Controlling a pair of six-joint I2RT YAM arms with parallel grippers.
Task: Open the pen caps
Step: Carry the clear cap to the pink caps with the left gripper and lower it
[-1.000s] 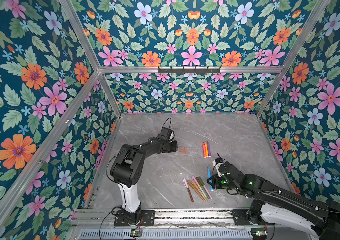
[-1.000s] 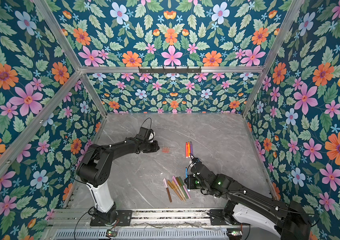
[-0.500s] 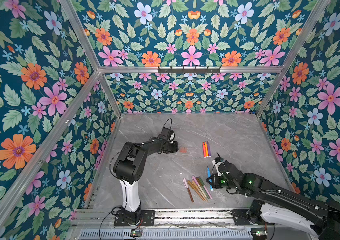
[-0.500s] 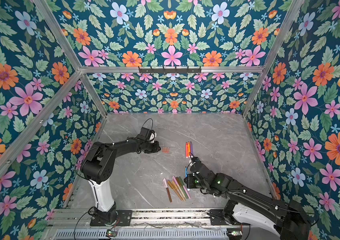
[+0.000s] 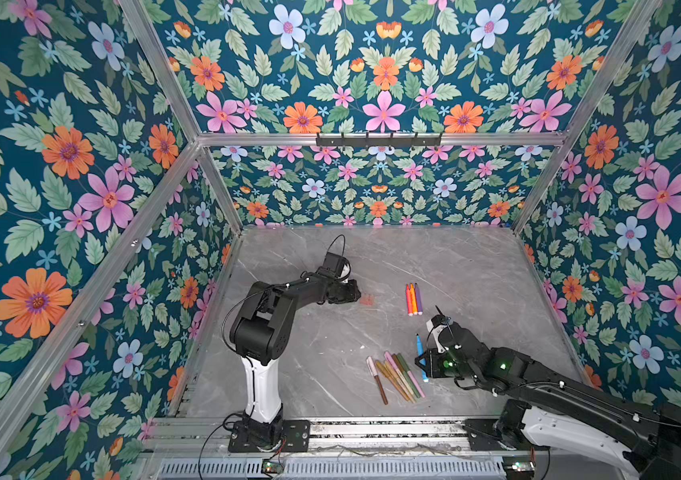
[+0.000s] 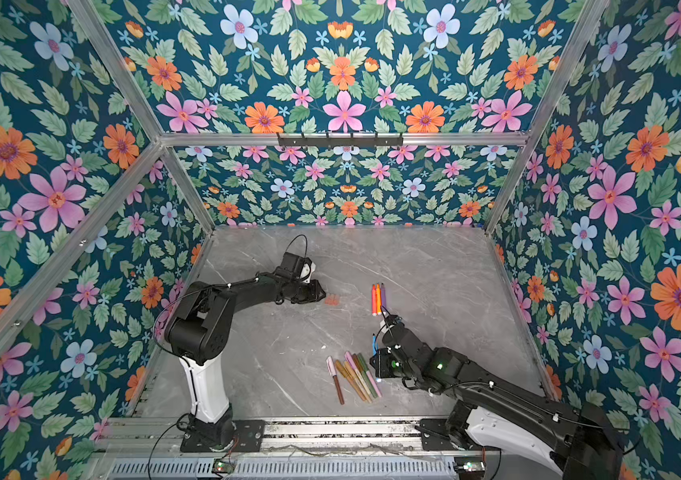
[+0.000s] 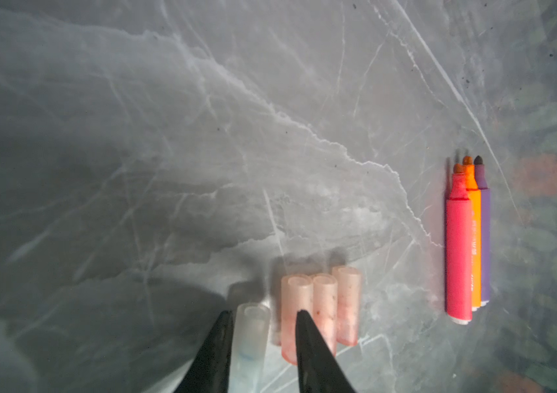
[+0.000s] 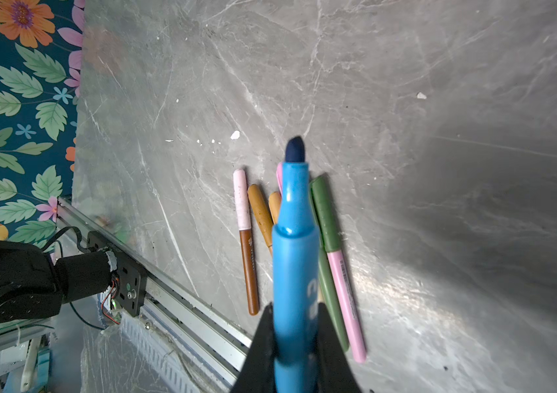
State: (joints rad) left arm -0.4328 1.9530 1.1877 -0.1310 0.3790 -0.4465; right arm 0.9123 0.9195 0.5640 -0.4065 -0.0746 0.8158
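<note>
So, a top view: three uncapped red, orange, purple felt pens (image 5: 413,299) lie done; a fan of capped thin pens (image 5: 399,376) waits. Left wrist: left gripper (image 7: 264,311) parted around a clear plastic cap (image 7: 251,337), beside three peach caps (image 7: 321,306). Right wrist: right gripper (image 8: 294,306) clamps the bared blue pen (image 8: 296,238).
</note>
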